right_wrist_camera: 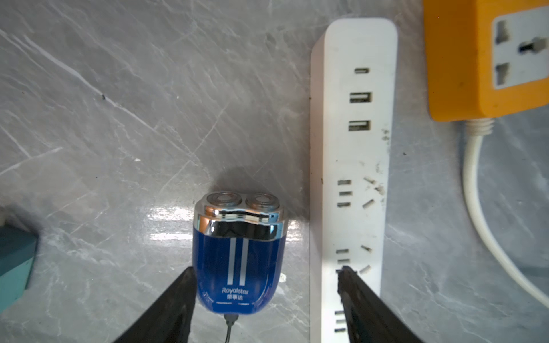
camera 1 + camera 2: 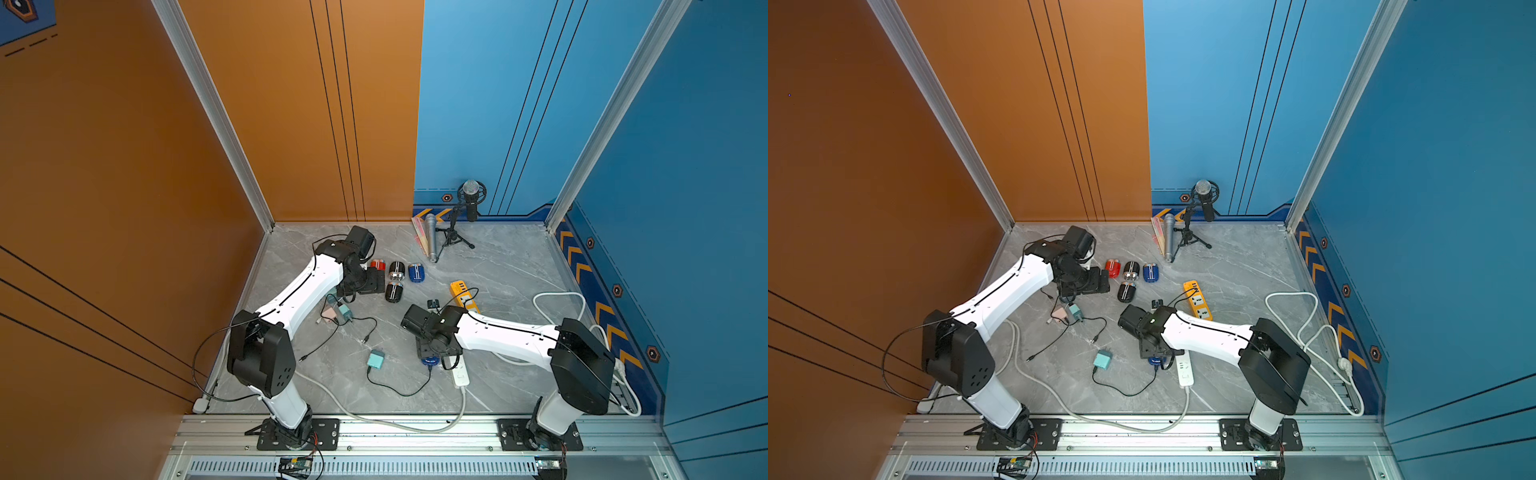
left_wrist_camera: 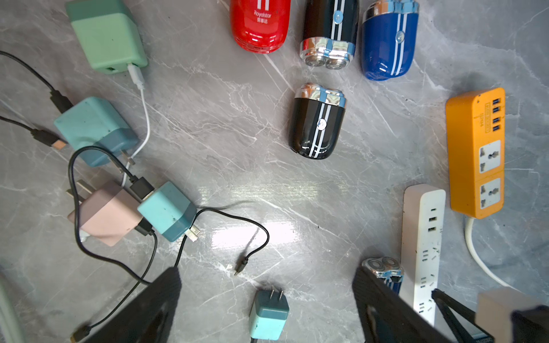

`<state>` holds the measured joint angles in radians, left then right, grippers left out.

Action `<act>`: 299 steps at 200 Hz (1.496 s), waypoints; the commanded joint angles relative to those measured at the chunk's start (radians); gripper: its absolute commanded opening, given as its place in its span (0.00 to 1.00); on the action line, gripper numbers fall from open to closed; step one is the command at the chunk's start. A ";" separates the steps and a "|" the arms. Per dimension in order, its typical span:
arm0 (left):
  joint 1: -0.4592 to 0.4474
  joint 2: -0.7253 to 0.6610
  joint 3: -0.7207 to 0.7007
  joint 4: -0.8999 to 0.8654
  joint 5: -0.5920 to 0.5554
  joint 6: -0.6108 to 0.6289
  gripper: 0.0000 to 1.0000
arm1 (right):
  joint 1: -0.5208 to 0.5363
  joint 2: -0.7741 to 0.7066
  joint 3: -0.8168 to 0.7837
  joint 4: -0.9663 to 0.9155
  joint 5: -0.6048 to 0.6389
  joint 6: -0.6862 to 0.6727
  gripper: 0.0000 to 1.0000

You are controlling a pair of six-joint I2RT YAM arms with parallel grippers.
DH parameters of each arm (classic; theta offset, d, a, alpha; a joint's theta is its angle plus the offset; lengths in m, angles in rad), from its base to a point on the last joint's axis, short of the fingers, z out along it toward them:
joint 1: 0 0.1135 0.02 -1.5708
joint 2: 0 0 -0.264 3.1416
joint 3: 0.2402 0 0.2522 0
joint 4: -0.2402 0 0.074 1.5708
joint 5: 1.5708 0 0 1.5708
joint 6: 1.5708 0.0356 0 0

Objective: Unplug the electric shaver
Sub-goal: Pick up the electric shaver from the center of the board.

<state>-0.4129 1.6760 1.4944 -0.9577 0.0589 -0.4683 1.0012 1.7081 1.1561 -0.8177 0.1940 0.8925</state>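
Over blue shaver: right tool agape, straddling it (cable attached).

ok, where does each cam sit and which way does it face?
Top views: stereo pair high above the front rail, looking down at the table; left arm and right arm show whole.
Left wrist: on that arm, looking down past the open left gripper at the red shaver and chargers.
Right wrist: looking down past the open right gripper, which straddles the corded blue shaver.
Shared: both wrist views show that shaver, the white power strip and the orange power strip.
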 commanded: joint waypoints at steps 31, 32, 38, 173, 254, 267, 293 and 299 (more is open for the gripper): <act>-0.012 -0.005 0.011 -0.007 -0.037 -0.028 0.93 | -0.017 0.060 0.033 0.014 -0.065 -0.050 0.74; -0.012 -0.004 0.010 -0.008 -0.037 -0.028 0.93 | -0.017 0.062 0.034 0.015 -0.065 -0.051 0.74; -0.013 -0.005 0.009 -0.007 -0.037 -0.027 0.93 | -0.020 0.066 0.034 0.017 -0.069 -0.054 0.73; -0.015 -0.042 -0.034 -0.007 -0.054 -0.040 0.93 | -0.038 0.167 0.085 0.057 -0.170 -0.109 0.65; -0.025 -0.048 -0.051 -0.008 -0.062 -0.065 0.93 | -0.007 0.134 0.062 -0.002 -0.127 -0.105 0.70; -0.030 -0.045 -0.048 -0.007 -0.064 -0.067 0.93 | -0.007 0.130 0.051 -0.002 -0.126 -0.096 0.73; -0.039 -0.037 -0.037 -0.007 -0.065 -0.070 0.93 | -0.002 0.135 0.059 -0.003 -0.128 -0.099 0.75; -0.041 -0.037 -0.036 -0.007 -0.067 -0.070 0.93 | 0.001 0.138 0.063 -0.003 -0.126 -0.101 0.75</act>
<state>-0.4408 1.6505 1.4563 -0.9569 0.0185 -0.5251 0.9916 1.8687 1.2221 -0.7799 0.0341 0.7853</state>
